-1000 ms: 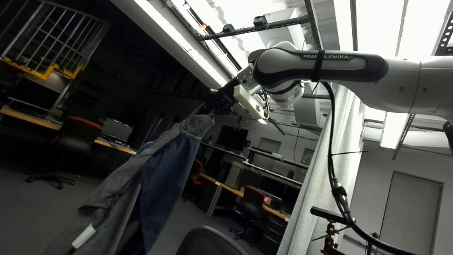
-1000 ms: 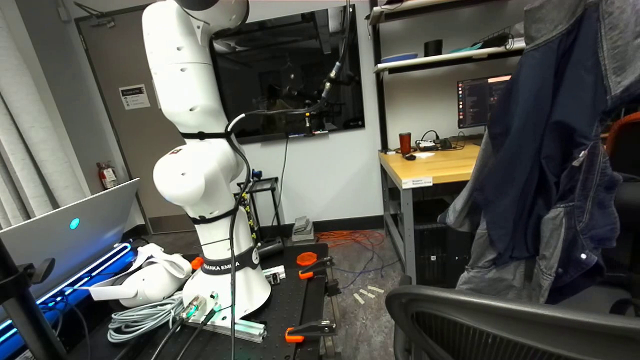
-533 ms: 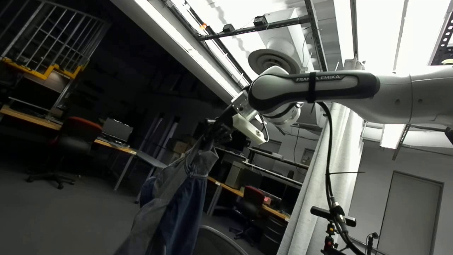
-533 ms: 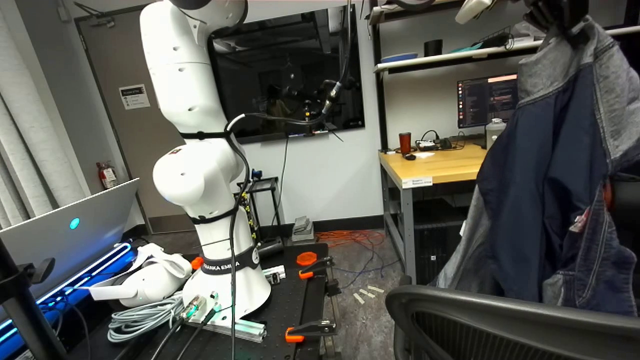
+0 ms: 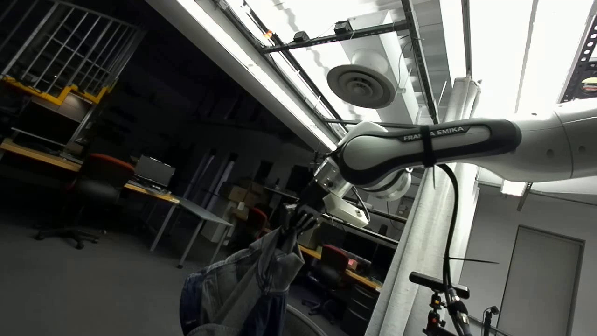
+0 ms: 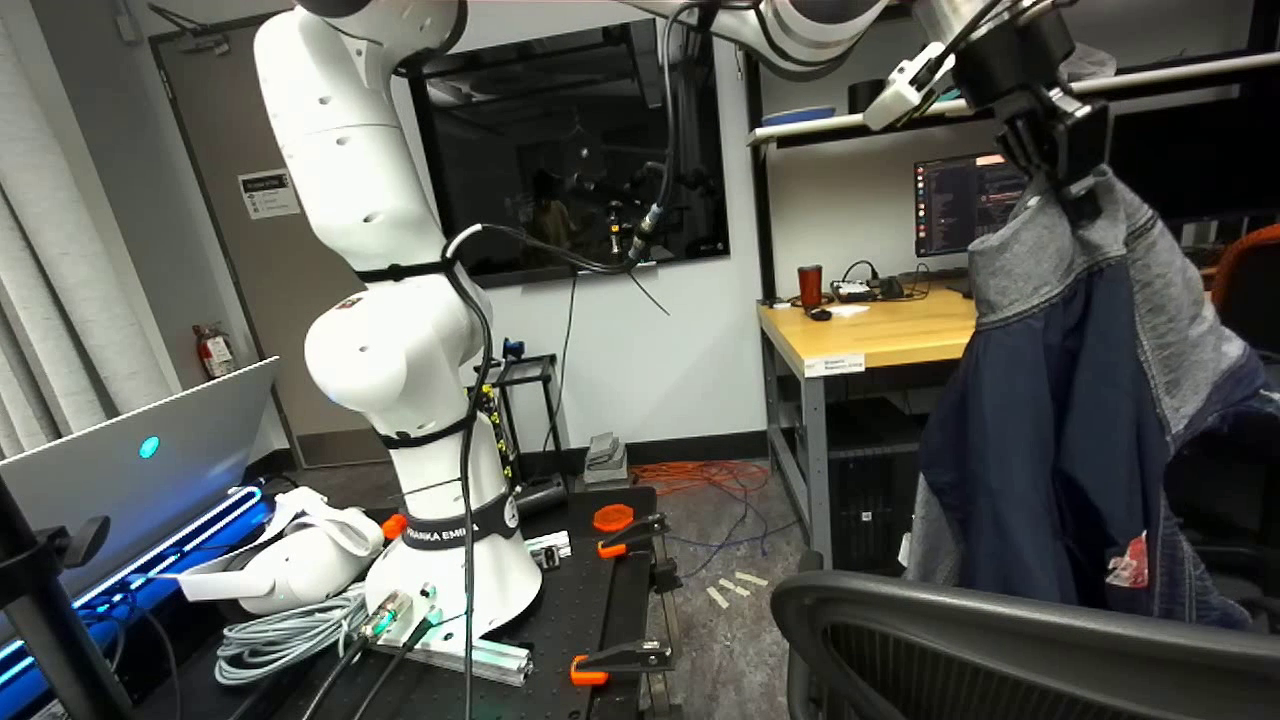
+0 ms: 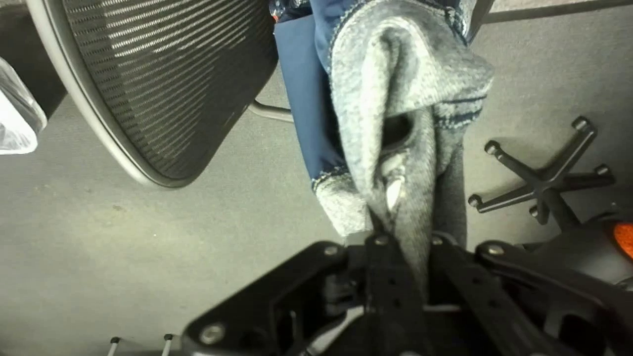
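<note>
Hanging from the jaws is a denim garment (image 6: pixel 1080 400), its faded grey parts stitched beside a broad navy panel (image 6: pixel 1050 490). The jaws are closed on a pinch of the grey cloth (image 7: pixel 415 212) at its upper end, and the rest trails below them in loose folds. A red-and-white patch (image 6: pixel 1130 562) shows low on the garment. In an exterior view, a mesh office chair (image 6: pixel 1030 655) stands in front of the garment's lower end; whether cloth and chair touch is hard to tell from there. The wrist view has the chair beside the garment, with grey floor (image 7: pixel 148 247) beneath both and another chair's five-legged base (image 7: pixel 544 185) on the garment's opposite side. Behind, in an exterior view, a red tumbler (image 6: pixel 810 287) stands on a wooden surface (image 6: pixel 900 328) near a lit monitor (image 6: pixel 965 205). In both exterior views the white arm (image 5: pixel 424 147) reaches out above the garment.
</note>
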`<state>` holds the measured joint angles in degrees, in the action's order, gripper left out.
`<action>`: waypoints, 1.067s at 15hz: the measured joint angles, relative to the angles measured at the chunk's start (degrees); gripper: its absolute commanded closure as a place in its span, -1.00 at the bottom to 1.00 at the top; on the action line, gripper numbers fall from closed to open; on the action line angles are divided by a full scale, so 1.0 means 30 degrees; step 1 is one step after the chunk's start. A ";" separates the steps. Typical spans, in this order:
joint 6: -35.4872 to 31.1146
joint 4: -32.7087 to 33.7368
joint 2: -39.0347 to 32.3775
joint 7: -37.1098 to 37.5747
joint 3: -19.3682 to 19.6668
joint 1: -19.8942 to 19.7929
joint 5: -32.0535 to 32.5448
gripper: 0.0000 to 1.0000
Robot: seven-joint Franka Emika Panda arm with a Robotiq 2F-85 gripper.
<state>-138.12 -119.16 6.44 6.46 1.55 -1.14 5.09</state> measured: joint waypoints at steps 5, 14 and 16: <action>0.0553 -0.2125 0.2066 -0.0953 0.0240 -0.0262 0.0045 -0.41; 0.1812 -0.3419 0.4217 -0.1925 0.0769 -0.0902 0.0074 -1.00; 0.1822 -0.3478 0.4426 -0.1984 0.0875 -0.1018 0.0079 -1.00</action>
<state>-132.66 -129.59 19.71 0.51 4.18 -4.20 5.33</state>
